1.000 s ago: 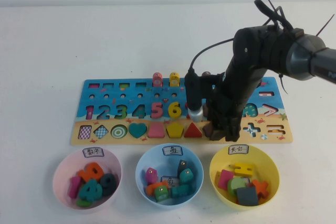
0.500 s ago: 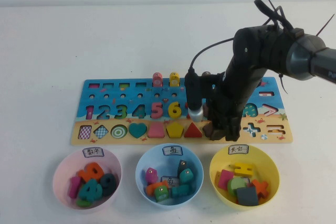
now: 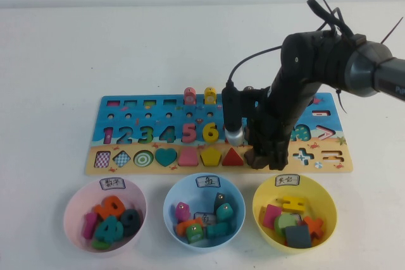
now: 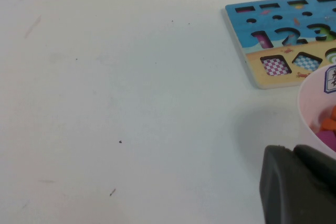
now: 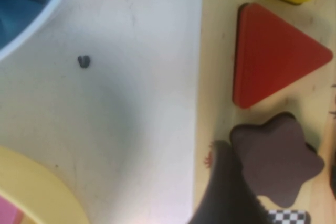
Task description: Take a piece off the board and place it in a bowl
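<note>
Lower right of centre, the right gripper pinches the star block on the puzzle board — left gripper by the pink bowl, jaws unclear.

High view looks down from the robot's side over the whole board and 3 bowls. Left wrist view skims the table, catching the board's left end. Right wrist view sits very close above the board's sandy strip.
</note>
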Robot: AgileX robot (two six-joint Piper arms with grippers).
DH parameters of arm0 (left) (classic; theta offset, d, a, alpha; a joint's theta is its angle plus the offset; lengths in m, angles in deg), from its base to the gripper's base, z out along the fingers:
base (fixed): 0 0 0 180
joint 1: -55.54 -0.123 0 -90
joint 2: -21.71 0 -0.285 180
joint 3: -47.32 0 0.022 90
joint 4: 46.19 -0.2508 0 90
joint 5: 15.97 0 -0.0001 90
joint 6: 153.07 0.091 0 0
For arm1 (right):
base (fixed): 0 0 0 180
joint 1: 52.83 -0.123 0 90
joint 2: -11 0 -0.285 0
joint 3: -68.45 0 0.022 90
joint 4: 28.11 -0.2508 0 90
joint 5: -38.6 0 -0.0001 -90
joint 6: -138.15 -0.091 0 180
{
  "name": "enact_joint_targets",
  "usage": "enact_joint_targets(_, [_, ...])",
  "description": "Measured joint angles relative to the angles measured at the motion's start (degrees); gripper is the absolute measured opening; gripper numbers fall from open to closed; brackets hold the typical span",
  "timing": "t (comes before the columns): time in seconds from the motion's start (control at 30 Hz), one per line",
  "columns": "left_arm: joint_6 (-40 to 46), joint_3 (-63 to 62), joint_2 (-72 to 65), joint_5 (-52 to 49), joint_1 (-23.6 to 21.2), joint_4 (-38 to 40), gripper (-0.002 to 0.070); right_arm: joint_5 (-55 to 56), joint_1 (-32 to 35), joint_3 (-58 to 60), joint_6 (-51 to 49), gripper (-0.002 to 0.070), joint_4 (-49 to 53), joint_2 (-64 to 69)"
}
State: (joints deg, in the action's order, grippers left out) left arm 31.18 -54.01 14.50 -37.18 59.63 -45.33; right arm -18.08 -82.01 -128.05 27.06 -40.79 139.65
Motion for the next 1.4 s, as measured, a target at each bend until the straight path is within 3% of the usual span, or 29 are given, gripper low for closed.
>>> enact_joint_targets(0.6, [0.0, 0.0, 0.0, 0.0, 0.0, 0.0, -0.0005, -0.4, 0.0, -0.4, 0.0, 0.0370, -0.3, 0.6])
enact_joint_targets(0.87, [0.0, 0.0, 0.0, 0.0, 0.0, 0.0, -0.0004, -1.0, 0.0, -0.6, 0.0, 0.0281, -0.4, 0.6])
enact_joint_targets(1.4, [0.0, 0.0, 0.0, 0.0, 0.0, 0.0, -0.0005, -1.0, 0.0, -0.6, -0.1, 0.0279, -0.3, 0.4])
